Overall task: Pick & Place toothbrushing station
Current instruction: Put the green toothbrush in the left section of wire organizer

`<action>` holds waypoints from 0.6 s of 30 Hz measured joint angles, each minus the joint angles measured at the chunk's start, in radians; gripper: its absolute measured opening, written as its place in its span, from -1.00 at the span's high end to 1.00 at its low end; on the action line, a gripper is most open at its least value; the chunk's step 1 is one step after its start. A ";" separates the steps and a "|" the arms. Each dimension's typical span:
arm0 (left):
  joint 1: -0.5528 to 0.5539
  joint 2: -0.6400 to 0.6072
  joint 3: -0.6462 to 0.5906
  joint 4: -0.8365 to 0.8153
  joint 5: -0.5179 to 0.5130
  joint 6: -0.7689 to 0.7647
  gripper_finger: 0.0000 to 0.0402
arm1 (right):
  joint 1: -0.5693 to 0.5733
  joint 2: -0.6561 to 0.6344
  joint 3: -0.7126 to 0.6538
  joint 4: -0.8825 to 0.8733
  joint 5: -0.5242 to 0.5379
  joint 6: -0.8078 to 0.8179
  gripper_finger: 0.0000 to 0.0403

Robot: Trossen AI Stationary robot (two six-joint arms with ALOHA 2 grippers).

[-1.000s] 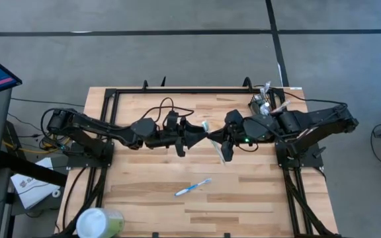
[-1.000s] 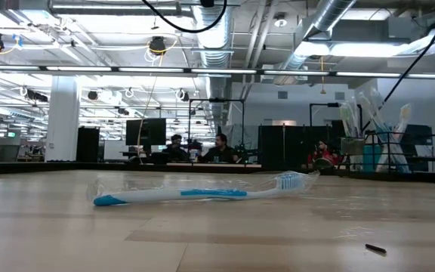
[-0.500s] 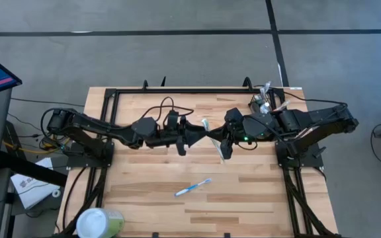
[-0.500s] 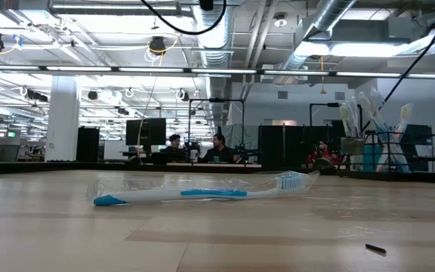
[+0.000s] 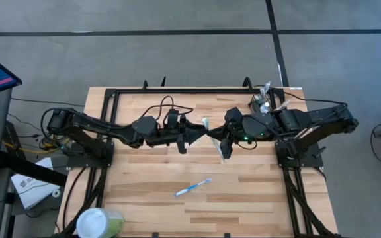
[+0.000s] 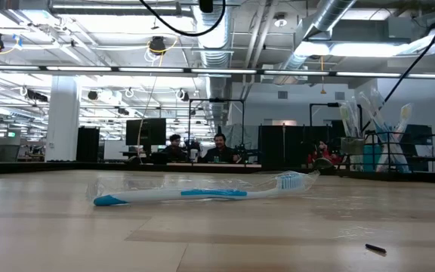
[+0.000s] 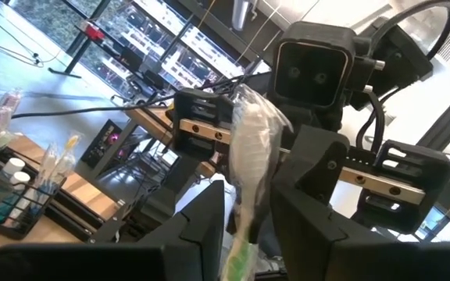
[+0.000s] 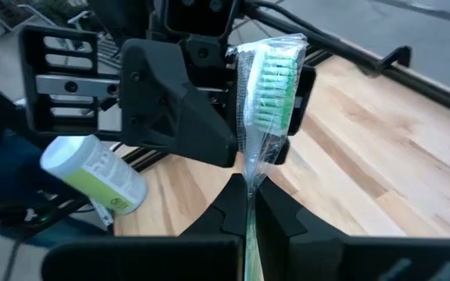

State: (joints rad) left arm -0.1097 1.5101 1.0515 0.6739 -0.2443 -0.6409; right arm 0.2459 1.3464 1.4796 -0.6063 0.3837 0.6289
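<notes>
The right gripper (image 8: 250,204) was closed on a wrapped green toothbrush (image 8: 270,82). The left gripper (image 7: 247,204) stood mostly closed around its head. The toothbrushing station (image 5: 264,102) waited behind, placing undone.

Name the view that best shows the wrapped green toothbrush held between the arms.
Right wrist view: green toothbrush fills it, bristles and wrapper clear. Left wrist view shows mostly crinkled wrapper; high view a small pale sliver; low view misses it.
</notes>
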 joint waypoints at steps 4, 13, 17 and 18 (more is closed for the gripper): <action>0.006 0.000 0.000 0.000 0.000 -0.003 0.51 | -0.002 0.000 0.000 -0.011 0.011 0.000 0.99; 0.006 0.000 0.000 0.000 0.000 -0.003 0.51 | -0.020 0.000 0.000 -0.015 0.014 0.000 0.99; 0.012 0.000 0.000 0.000 -0.003 -0.003 0.51 | -0.026 0.000 0.000 -0.015 0.014 0.000 0.99; 0.014 0.000 0.000 0.000 -0.004 -0.003 0.51 | -0.026 0.000 0.000 -0.017 0.014 0.000 0.99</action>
State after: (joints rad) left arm -0.0956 1.5101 1.0515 0.6735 -0.2481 -0.6441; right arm 0.2195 1.3464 1.4796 -0.6230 0.3981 0.6285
